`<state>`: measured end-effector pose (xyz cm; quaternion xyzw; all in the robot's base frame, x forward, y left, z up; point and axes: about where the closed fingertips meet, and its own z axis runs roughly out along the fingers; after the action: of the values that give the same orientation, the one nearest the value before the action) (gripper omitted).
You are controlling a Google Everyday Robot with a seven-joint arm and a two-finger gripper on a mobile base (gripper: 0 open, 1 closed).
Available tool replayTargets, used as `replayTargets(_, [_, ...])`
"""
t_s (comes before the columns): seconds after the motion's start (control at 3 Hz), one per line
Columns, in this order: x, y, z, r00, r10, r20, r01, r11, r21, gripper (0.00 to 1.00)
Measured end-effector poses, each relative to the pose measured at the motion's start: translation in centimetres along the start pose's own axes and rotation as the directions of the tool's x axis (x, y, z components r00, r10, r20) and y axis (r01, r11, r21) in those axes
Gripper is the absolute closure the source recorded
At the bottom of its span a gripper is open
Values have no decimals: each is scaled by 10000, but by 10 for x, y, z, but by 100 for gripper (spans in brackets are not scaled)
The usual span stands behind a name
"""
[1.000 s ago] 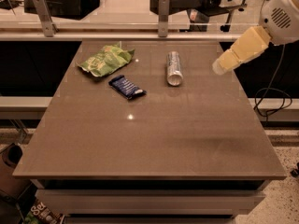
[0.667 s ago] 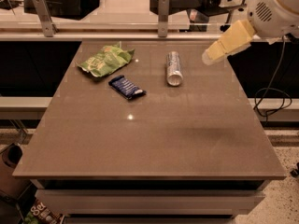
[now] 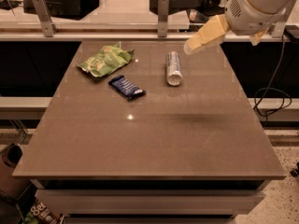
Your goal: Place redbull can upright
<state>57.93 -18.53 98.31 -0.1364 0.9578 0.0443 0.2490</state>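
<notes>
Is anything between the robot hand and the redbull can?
Nothing visible does. The hand hovers right of the lying redbull can, above the table; the blue wrapper and green bag lie on the can's other side.

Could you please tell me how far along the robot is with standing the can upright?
Nothing looks done yet: the redbull can lies on its side on the table, untouched. Under way: the hand hovers above the table's far edge, beside the can and holding nothing. Left: grasp the can, turn it and set it upright.
</notes>
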Motion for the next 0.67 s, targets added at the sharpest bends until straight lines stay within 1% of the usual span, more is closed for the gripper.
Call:
replayTargets(0.33, [-32, 7, 47, 9991, 420, 10, -419, 9975, -568, 0])
replayTargets(0.67, [-32, 7, 47, 9991, 419, 10, -418, 9975, -568, 0])
